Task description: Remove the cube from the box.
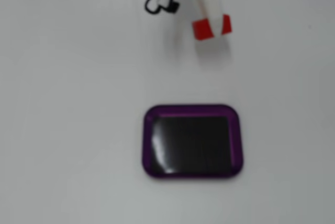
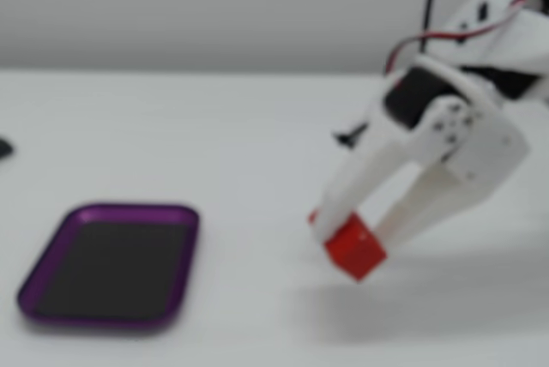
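Fingers of the white gripper (image 2: 353, 243) are clamped on the red cube (image 2: 355, 249), which hangs just above the white table (image 2: 214, 144), well to the right of the purple box (image 2: 111, 264) in a fixed view; the box's black bottom lies bare.

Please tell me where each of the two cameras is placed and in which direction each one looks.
A fixed view: above, looking straight down at the table; the gripper enters from the top edge with its cable.
A fixed view: low at the table's side, looking across toward the wall; the gripper and arm come in from the right.
Both fixed views share the red cube in the gripper and the empty purple box.
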Action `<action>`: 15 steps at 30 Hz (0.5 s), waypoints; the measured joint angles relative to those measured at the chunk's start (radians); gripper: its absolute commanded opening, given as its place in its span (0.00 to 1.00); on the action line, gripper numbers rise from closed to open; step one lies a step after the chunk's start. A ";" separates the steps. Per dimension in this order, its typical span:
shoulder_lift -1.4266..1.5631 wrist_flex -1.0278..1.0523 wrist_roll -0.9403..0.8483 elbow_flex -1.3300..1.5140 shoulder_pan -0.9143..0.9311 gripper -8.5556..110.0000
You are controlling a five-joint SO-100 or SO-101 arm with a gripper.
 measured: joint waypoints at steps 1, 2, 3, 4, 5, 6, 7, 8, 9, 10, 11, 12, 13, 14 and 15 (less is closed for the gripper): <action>0.000 -0.014 0.000 0.020 0.000 0.07; 0.000 -0.028 0.000 0.037 0.002 0.07; 0.000 -0.044 0.000 0.054 0.003 0.07; 0.000 -0.054 0.000 0.071 0.005 0.07; 0.002 -0.058 0.000 0.083 0.005 0.07; 0.002 -0.060 0.000 0.084 0.006 0.07; 0.003 -0.063 0.000 0.087 0.006 0.07; 0.008 -0.063 0.000 0.087 0.005 0.07; 0.009 -0.064 0.000 0.087 0.003 0.07; 0.011 -0.064 0.000 0.087 0.003 0.07; 0.011 -0.064 0.000 0.087 0.002 0.07; 0.011 -0.064 0.000 0.087 0.002 0.08; 0.011 -0.064 0.000 0.087 0.002 0.08; 0.011 -0.064 0.000 0.087 0.003 0.09; 0.011 -0.064 0.000 0.087 0.003 0.10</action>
